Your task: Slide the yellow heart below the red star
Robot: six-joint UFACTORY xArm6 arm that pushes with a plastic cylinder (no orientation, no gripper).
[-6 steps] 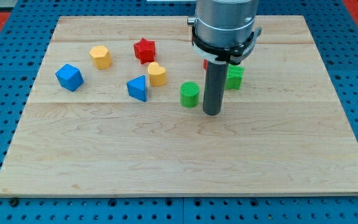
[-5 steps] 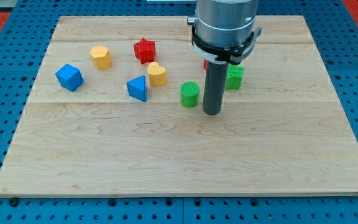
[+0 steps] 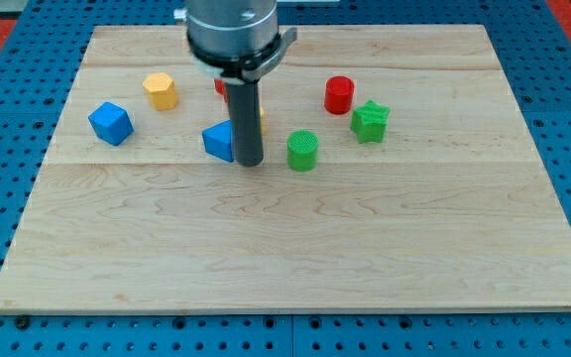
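On the wooden board [image 3: 295, 258], seen from the one camera view, my tip [image 3: 250, 163] rests just to the right of the blue triangular block [image 3: 218, 141], touching or nearly touching it. I carry no jaws, only the straight dark rod. That rod hides nearly all of the yellow heart [image 3: 260, 120], of which only a sliver shows at its right edge, and most of the red star [image 3: 221, 87], glimpsed at the rod's left, higher up. A green cylinder [image 3: 302, 151] stands near my tip on the view's right. Farther right sit a red cylinder [image 3: 339, 95] and a green star [image 3: 370, 121]. Toward the view's left lie a yellow hexagonal block [image 3: 161, 91] and a blue cube [image 3: 110, 123].
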